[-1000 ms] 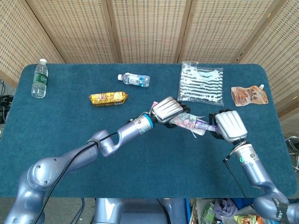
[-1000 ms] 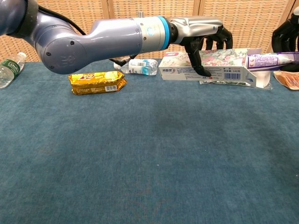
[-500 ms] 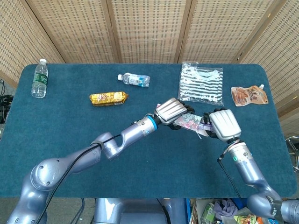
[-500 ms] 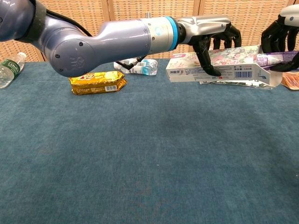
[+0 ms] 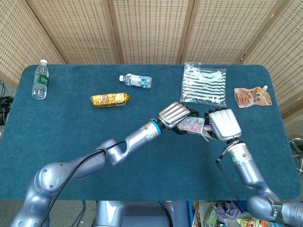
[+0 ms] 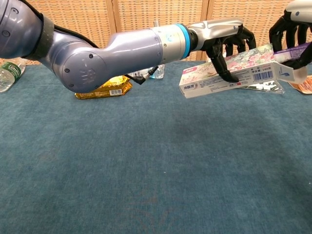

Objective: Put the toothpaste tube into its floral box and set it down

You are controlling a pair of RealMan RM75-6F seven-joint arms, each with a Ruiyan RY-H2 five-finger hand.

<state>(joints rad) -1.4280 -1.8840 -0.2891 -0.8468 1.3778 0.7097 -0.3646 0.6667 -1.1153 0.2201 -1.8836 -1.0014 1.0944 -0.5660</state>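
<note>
1. A clear plastic water bottle with a green label (image 5: 40,79) lies on its side near the far left corner of the bench (image 5: 71,137), which is covered in a napped, dark teal cloth.
2. A crinkled gold foil snack pack (image 5: 110,100) lies flat, left of the bench's middle.
3. A small clear plastic bottle with a blue label (image 5: 136,81) lies on its side near the far edge.
4. The left hand (image 5: 174,115), silver-backed with black fingers, holds the long cardboard floral box (image 6: 234,73) above the cloth, tilted, its open end raised toward the right.
5. A flat clear bag with black and white stripes (image 5: 204,84) lies toward the far right.
6. The right hand (image 5: 223,125) curls its fingers round the purple toothpaste tube (image 6: 291,50), which sits at the box's open end.
7. A soft orange-brown spouted pouch (image 5: 253,96) lies near the right edge.
</note>
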